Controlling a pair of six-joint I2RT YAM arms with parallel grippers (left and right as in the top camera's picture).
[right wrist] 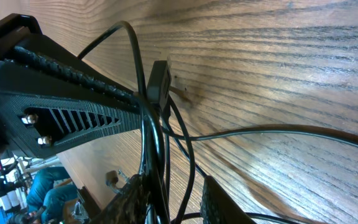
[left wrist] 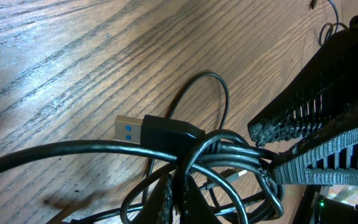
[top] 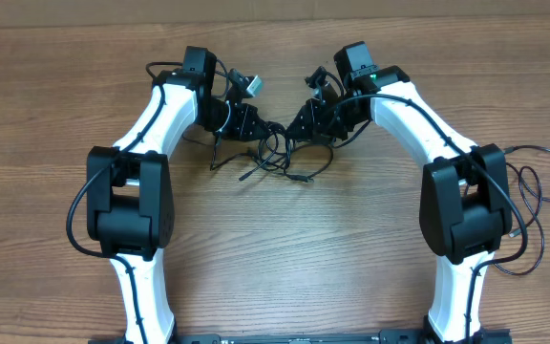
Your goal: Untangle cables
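2 tools (top: pixel 259 131) (top: pixel 294 127), 1 cable tangle (top: pixel 277 161)

Overhead, cables (top: pixel 273 155) too small for single strands; one end, a USB plug, in left wrist view

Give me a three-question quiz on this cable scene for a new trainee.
1. True or false: the cables lie neatly sorted, each apart from the others.
2. The insert inside the USB plug is: A red, B blue, C white.
3. Fill in: the tabletop shows ____ grain.
Key: 1 false, they are tangled together; 2 B; 3 wood.
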